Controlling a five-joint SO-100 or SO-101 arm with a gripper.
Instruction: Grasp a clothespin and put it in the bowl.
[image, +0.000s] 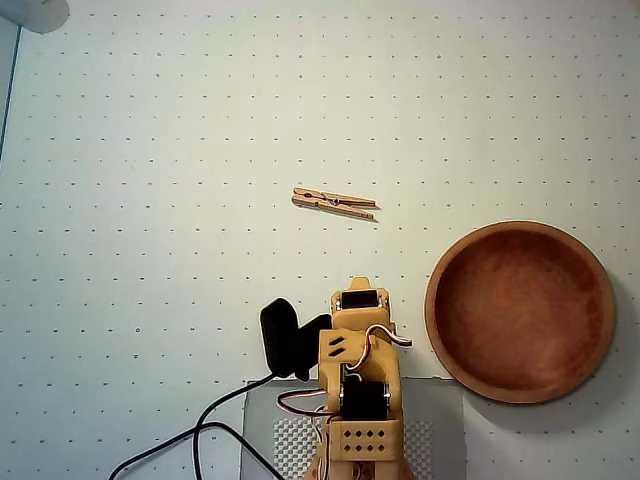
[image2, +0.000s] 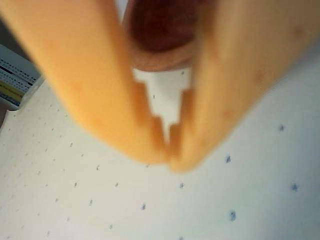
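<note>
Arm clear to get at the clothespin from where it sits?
Probably yes. The clothespin lies alone on bare mat ahead of the folded arm, the bowl well aside. The gripper is shut, so it must open first.

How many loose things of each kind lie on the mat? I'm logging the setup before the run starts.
Clothespin: 1
Bowl: 1, nothing in it
Total: 2
</note>
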